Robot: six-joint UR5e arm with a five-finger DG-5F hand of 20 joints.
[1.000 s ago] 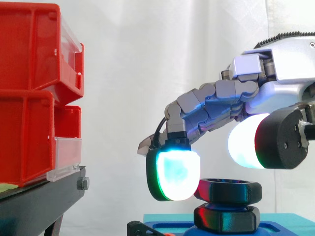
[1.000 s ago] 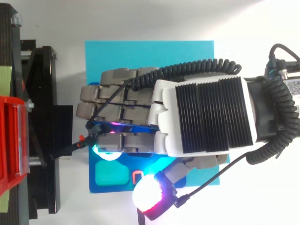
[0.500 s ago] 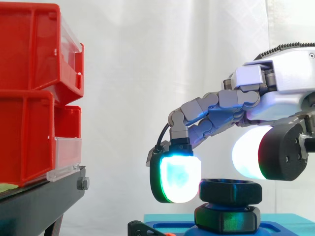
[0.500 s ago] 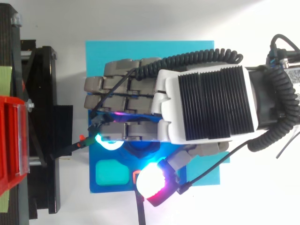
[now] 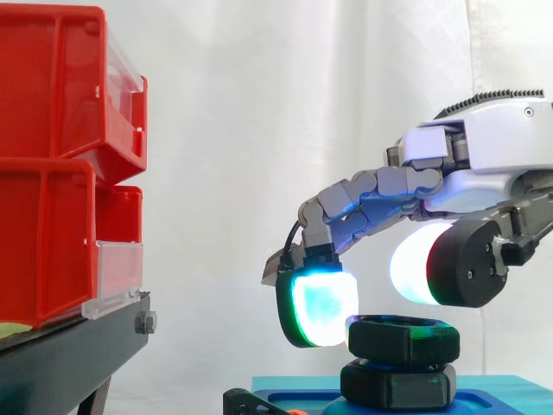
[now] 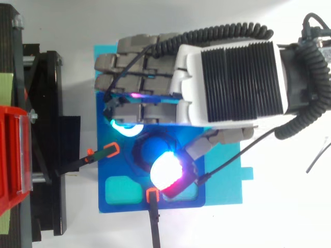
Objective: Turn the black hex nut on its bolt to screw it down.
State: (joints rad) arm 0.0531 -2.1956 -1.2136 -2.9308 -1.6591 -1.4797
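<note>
I see the hand (image 5: 492, 147) reaching in from the right above the black hex nut (image 5: 402, 339). The nut sits on top of a lower black hex piece (image 5: 397, 386) on the blue base (image 6: 116, 170). The fingers (image 5: 363, 194) are curled but clasp nothing. One glowing pad (image 5: 320, 309) meets the nut's left side, and the thumb pad (image 5: 415, 266) hangs just above the nut.

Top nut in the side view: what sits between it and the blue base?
Another black hex piece, stacked directly under the nut and resting on the blue base. The side view shows this.
</note>
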